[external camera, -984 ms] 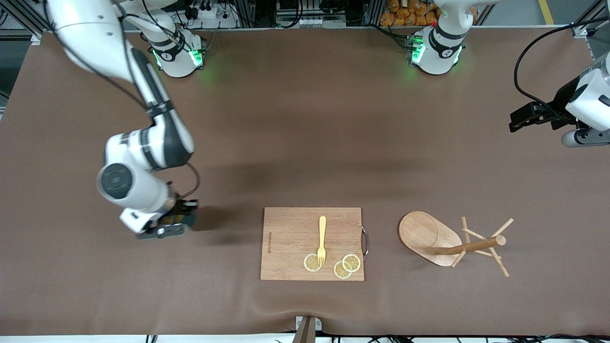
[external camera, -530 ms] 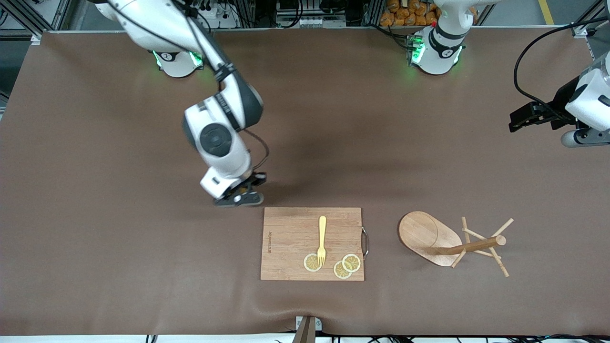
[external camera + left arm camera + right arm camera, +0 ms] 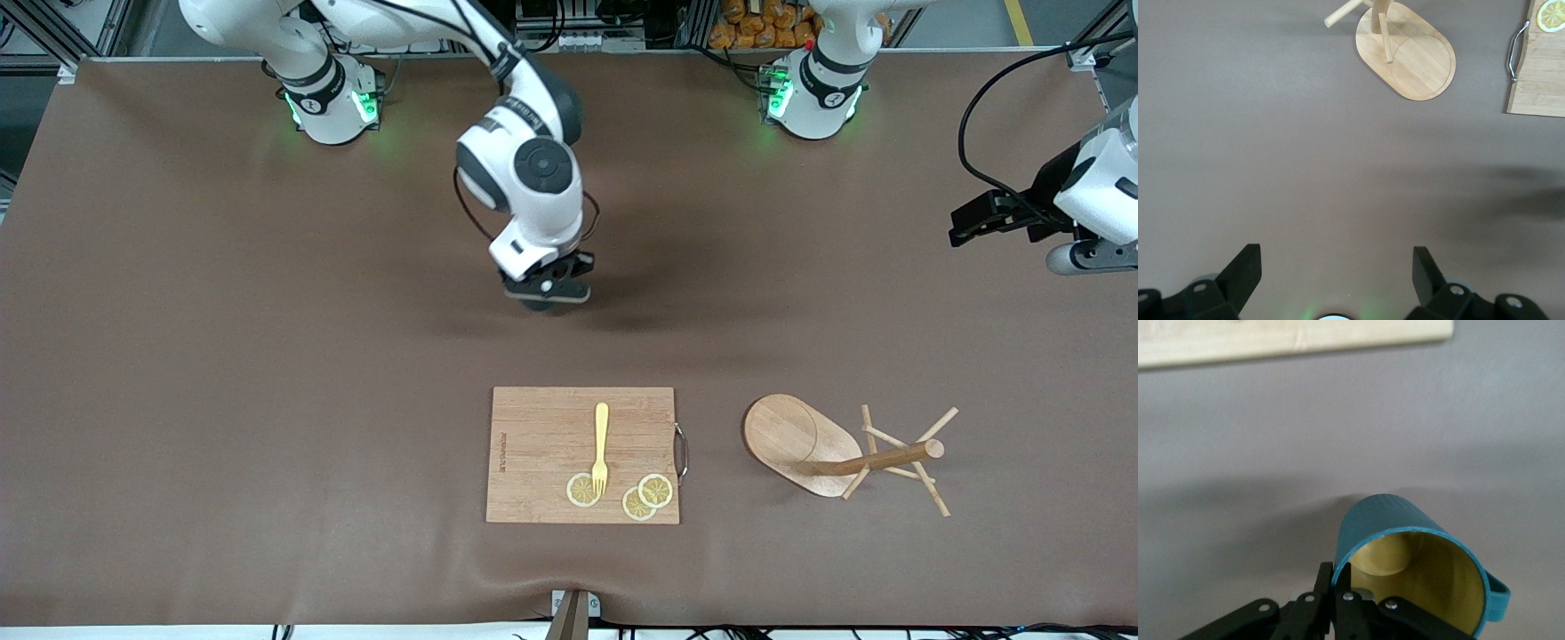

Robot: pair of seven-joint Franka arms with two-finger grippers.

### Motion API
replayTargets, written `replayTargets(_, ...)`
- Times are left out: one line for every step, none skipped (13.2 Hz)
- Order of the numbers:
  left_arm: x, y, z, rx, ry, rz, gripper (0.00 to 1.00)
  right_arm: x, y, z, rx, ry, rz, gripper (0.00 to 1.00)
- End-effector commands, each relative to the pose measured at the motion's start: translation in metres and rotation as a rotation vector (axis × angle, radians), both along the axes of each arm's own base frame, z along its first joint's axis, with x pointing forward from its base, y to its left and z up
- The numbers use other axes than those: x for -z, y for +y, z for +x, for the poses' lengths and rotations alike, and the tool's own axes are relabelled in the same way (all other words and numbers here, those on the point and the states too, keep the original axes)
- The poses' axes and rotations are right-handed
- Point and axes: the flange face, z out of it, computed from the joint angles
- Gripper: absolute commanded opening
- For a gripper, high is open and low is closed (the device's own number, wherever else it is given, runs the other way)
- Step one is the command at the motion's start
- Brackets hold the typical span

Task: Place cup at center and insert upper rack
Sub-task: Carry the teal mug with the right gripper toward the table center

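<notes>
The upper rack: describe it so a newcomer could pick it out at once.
On the brown table, look beside the cutting board, toward the left arm's end. The upper rack stands upright there: oval wooden base, round pole, thin crossing pegs, unlike the flat rectangular board.

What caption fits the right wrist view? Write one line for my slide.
Right gripper pinching the teal cup by its rim above the brown table.

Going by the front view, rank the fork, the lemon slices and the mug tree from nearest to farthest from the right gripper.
Right gripper, shut on the cup, is over bare table.
1. Fork: on the cutting board.
2. Lemon slices: on the board's nearer edge.
3. Mug tree: standing upright toward the left arm's end.
</notes>
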Motion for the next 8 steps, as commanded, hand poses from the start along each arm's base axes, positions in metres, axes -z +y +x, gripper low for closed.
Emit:
replayTargets(-0.002,0.002,-0.002,0.009,0.005,0.018,1.00,0.010,0.031,-0.039,0.062,0.025,-0.004,0.00)
replayTargets(-0.002,0.004,-0.002,0.006,0.005,0.018,1.00,0.014,0.039,-0.048,0.072,0.023,-0.005,0.00)
replayTargets(-0.003,0.004,-0.002,0.005,0.004,0.018,1.00,0.017,0.042,-0.052,0.069,0.022,-0.003,0.00)
replayTargets(-0.003,0.003,-0.002,0.007,0.004,0.018,1.00,0.022,0.045,-0.057,0.079,0.027,-0.011,0.00)
replayTargets(-0.003,0.004,-0.002,0.006,0.004,0.018,1.00,0.027,0.047,-0.059,0.123,0.028,-0.020,0.00)
replayTargets(-0.002,0.004,-0.002,0.006,0.005,0.018,1.00,0.031,0.049,-0.064,0.151,0.030,-0.029,0.00)
replayTargets(-0.003,0.004,-0.002,0.005,0.004,0.018,1.00,0.033,0.050,-0.065,0.154,0.032,-0.032,0.00)
replayTargets(-0.003,0.004,-0.002,0.005,0.004,0.018,1.00,0.037,0.050,-0.065,0.154,0.033,-0.037,0.00)
